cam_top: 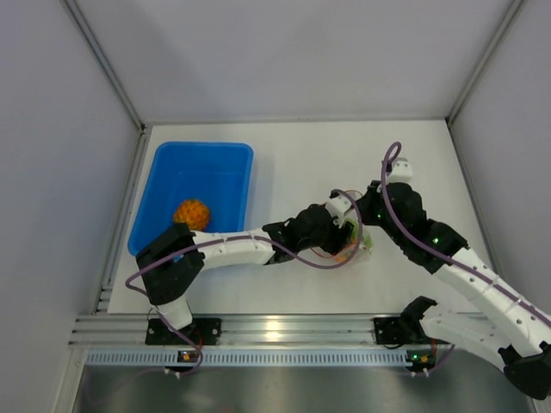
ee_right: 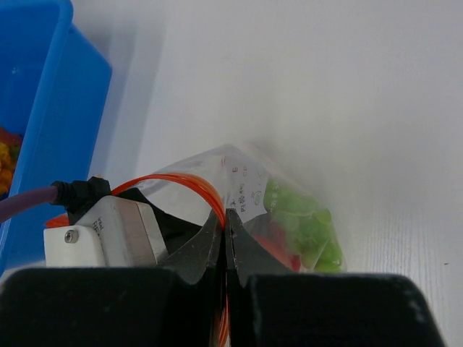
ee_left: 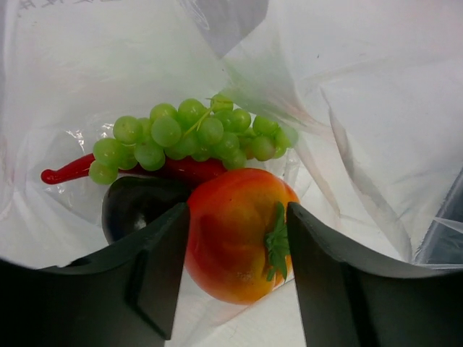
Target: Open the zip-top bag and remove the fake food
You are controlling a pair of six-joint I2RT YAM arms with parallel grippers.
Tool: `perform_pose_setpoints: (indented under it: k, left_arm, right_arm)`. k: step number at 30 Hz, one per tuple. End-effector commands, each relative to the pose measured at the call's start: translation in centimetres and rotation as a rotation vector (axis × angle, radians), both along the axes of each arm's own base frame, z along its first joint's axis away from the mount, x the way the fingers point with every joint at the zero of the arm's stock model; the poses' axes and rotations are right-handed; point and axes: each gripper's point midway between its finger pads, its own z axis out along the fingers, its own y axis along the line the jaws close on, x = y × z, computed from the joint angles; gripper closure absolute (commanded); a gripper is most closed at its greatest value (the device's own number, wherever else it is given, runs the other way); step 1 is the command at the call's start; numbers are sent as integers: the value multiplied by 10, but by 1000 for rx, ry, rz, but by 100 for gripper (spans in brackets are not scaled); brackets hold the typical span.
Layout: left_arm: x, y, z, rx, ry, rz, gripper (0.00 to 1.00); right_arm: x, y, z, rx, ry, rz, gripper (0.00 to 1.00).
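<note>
Tomato (ee_left: 235,238) (in bag (ee_left: 376,108)) within left tool (ee_left: 237,211).

Only print I can spot is some tiny dark lettering on the zip-top bag (ee_right: 246,189), middle of the right wrist view. Way too small to read.

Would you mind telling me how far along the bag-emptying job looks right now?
Done: the zip-top bag is open, and one orange piece lies in the blue tray. In hand: the right pincer pinches the bag's rim while the open left pincer straddles the tomato inside. Left: tomato, grapes, chili and a dark piece, all in the bag.
</note>
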Motion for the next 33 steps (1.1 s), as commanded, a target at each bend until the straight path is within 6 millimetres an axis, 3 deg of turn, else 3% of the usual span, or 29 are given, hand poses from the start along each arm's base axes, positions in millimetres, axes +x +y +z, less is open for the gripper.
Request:
perform_pose_setpoints:
  k: [1,6,7,18,19,25,33]
  left_arm:
    - [-4,-1,1,59,3,-33,35]
    - [-18,-1,5,84,47,-100,21]
    - [-23,5,-7,135,80,-116,18]
    - [-29,-11,-30,134,149,-156,9]
    - [-27,-13,-36,142,156,-152,2]
    - [-18,-16,-51,168,157,-111,2]
    - [-20,-13,-66,193,187,-96,3]
  right_arm:
    - [6,-9,23,7,-61,-37,100]
    - [5,-9,19,-7,-52,-34,100]
    - [6,-9,19,-6,-53,-34,100]
    - [1,5,23,40,-50,34,100]
    - [1,6,23,45,-49,40,100]
    - [-3,7,21,45,-41,62,100]
    - [-4,11,20,47,-38,79,100]
